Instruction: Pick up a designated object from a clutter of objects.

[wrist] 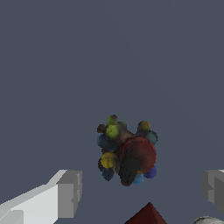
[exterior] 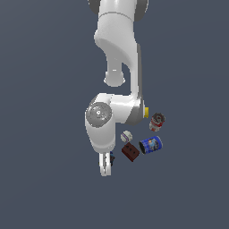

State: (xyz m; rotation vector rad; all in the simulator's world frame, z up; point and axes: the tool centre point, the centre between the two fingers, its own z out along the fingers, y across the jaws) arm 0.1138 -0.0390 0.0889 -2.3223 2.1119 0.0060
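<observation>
The designated object (wrist: 127,151) is a dark lumpy clump with green, yellow, blue and red bumps, lying on the grey floor. My gripper (wrist: 141,190) is open above it, one grey fingertip (wrist: 68,192) on either side, and the clump lies across the gap between them and a little beyond the tips. In the exterior view the gripper (exterior: 105,166) points down, and only a dark sliver of the designated object (exterior: 112,158) shows beside the fingers. The clutter of objects spreads toward the exterior view's right.
A red-brown block (exterior: 129,152) lies closest to the gripper, and its corner (wrist: 148,214) shows in the wrist view. Near it are a white ball (exterior: 126,136), a blue labelled can (exterior: 151,144), a red-white can (exterior: 157,120) and a yellow cylinder (exterior: 146,112) half hidden by the arm.
</observation>
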